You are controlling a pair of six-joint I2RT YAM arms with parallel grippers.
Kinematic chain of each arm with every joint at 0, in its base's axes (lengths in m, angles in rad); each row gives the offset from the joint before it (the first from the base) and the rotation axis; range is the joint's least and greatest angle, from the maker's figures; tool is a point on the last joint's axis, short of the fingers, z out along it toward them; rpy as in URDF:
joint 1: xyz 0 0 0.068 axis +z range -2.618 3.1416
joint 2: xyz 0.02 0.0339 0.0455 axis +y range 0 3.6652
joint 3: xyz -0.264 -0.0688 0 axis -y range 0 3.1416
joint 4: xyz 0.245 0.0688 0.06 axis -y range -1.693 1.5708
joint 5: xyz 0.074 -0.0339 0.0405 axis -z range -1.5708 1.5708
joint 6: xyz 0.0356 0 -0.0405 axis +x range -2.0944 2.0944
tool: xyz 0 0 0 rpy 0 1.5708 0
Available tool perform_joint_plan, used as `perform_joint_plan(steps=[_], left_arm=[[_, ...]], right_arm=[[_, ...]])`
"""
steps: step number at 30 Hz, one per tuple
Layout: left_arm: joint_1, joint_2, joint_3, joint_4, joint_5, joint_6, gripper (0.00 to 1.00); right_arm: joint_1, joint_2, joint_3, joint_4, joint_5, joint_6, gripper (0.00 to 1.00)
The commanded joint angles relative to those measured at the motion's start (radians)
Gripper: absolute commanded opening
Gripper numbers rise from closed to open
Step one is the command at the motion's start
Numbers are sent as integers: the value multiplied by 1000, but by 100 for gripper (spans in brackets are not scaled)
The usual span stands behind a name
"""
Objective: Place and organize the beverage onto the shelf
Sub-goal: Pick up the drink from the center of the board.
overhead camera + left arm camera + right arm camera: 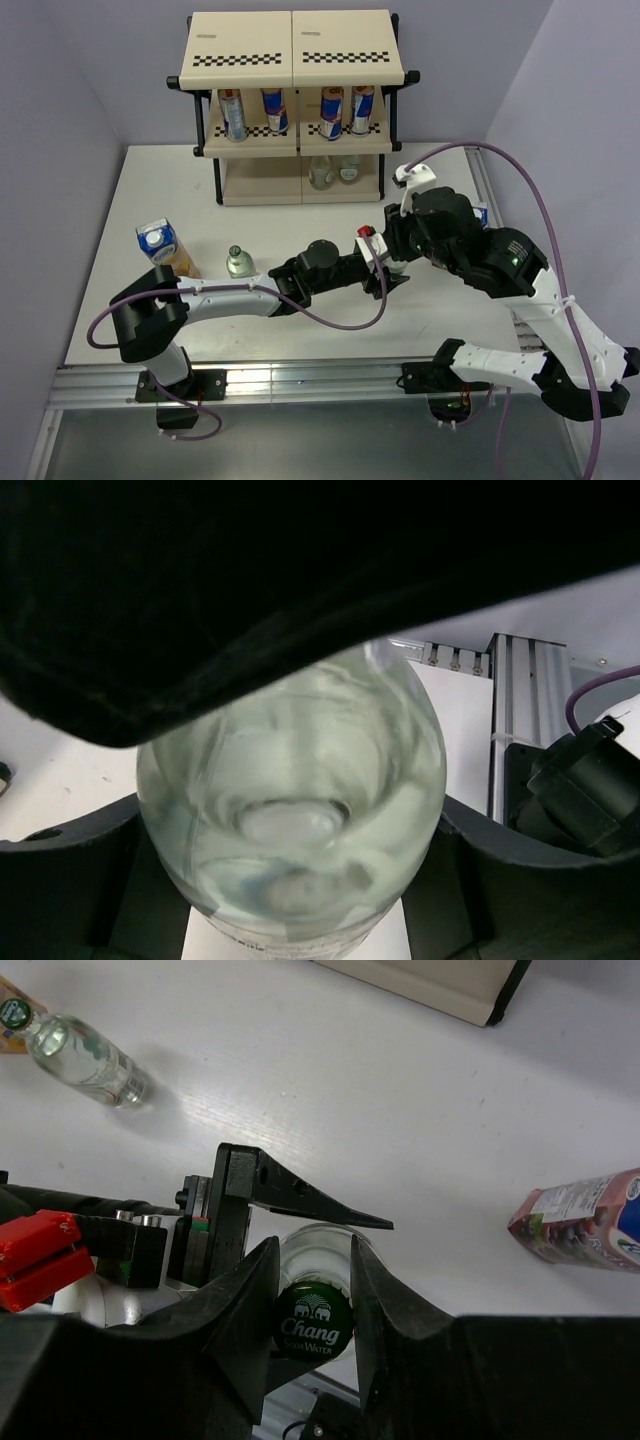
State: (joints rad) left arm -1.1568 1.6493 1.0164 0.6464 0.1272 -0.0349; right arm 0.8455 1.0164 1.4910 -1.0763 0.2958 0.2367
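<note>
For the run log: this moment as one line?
right tool: shut on bottle top; left tool: around same bottle, grip unclear; shelf: four cans, two bottles; table: spare bottle, two cartons

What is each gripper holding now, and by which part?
The right gripper pinches a clear bottle at its green cap. The left gripper has its fingers either side of the body; whether it grips cannot be told.

Arms reach inward; right tool (312, 1260) pinched shut above left tool (290, 870), whose jaws stand parted.
</note>
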Motion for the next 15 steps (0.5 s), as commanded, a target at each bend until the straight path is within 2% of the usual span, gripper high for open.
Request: perform_joint_plan(steps=[1,3,4,8,11,15], left_arm=[[0,-19,39,25,-57,-8,0],[0,-32,19,44,-69,-22,0],[0,-43,4,68,-70,-26,0],[0,-62,-4,81,-77,-28,0],[0,-71,-2,78,-87,-25,0],[3,-78,17,56,-90,-31,0]], right_arm=[[21,-48,-12,214,-35,26,20],[23,-71,-55,251,-52,36,28],[21,-76,-69,275,-56,42,37],[21,-79,-71,277,-34,58,49],[23,-91,-69,277,6,81,62],[21,-111,-58,250,113,108,66]])
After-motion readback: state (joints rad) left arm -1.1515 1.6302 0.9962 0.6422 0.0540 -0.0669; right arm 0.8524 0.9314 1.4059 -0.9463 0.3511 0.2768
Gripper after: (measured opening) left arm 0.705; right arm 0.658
